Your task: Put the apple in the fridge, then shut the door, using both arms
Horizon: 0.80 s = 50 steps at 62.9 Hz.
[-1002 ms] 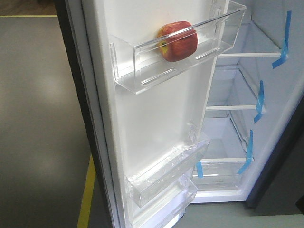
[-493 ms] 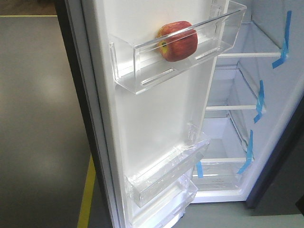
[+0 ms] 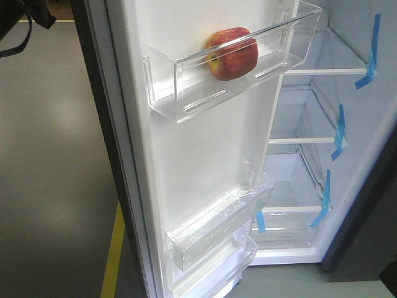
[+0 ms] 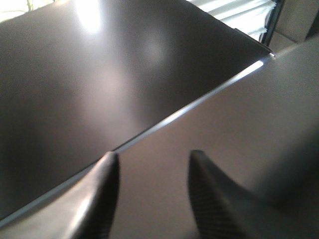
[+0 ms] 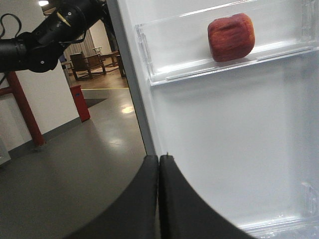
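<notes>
On the upper clear bin (image 3: 186, 93) of the open door (image 3: 205, 161) rests the apple (image 3: 232, 53), red with a yellow patch turned toward the front camera; it sits about midway along the bin, behind the transparent front wall and close to the white inner liner; nothing is holding it. Two more clear bins (image 3: 211, 233) sit low on the same liner, one just above the other. Beyond the door's hinge side the fridge (image 3: 363, 155) stands open, white inside, with white shelves (image 3: 316, 72) marked at their ends by blue tape strips (image 3: 339, 132).

My right gripper (image 5: 158, 158) is fully closed, its two black fingers pressed flat together with nothing between them; it points level, at the lower right corner of the front camera's view, apart from the liner. From that wrist I also see my left arm (image 5: 45, 35), black and cabled, reaching in on the far side of the door's edge; the front camera catches only a sliver of it in the top left corner.

My left gripper (image 4: 153, 155) is about half open, holding nothing; its fingers (image 4: 107, 189) face a dark, glossy grey panel (image 4: 99, 74) crossed by a bright diagonal edge; I cannot tell whether they touch it. Grey floor with a yellow line (image 3: 113, 248) lies outside the door.
</notes>
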Tool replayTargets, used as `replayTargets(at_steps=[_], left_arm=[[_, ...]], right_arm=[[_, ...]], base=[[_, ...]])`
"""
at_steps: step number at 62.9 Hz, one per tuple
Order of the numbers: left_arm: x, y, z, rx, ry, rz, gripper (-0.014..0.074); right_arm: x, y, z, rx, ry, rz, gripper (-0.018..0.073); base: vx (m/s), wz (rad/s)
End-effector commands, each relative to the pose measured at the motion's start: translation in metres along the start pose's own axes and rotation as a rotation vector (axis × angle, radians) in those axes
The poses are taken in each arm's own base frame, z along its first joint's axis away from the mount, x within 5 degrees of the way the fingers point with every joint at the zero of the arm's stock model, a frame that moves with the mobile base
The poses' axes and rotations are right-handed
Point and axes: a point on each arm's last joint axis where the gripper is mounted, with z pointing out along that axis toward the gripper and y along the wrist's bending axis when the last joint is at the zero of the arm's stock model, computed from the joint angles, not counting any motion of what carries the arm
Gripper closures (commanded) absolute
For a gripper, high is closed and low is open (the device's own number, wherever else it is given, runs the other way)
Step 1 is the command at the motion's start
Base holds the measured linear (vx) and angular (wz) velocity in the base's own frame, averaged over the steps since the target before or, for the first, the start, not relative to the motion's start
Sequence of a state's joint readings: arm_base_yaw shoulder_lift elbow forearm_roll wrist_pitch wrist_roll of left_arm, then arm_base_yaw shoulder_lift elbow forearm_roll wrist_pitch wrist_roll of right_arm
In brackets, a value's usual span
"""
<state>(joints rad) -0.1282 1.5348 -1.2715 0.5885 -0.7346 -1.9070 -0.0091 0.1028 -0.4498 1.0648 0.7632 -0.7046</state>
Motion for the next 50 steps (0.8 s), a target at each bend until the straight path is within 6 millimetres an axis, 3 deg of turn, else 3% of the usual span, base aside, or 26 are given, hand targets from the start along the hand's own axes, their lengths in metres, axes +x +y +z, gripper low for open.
replayTargets(at_steps=[1,12,36,50], left_arm=[[-0.007,-0.028,0.004,0.158,0.026,-0.028,0.0234],[-0.002,-0.02,0.006,0.197,0.133,-0.101,0.0234],[0.017,-0.03,-0.001,0.322,0.341,-0.071,0.0234],[0.044,-0.04,-0.003,0.419,0.496,-0.072,0.0253]], right_arm=[[-0.01,0.001,0.0,0.0,-0.045,0.017,0.0563],[-0.008,0.002,0.0,-0.015,-0.028,0.017,0.0563],[-0.008,0.002,0.0,-0.015,-0.029,0.017,0.0563],[-0.009,0.002,0.0,-0.015,-0.033,0.023,0.0563]], base=[[0.0,0.0],[0.0,0.0],[0.0,0.0],[0.0,0.0]])
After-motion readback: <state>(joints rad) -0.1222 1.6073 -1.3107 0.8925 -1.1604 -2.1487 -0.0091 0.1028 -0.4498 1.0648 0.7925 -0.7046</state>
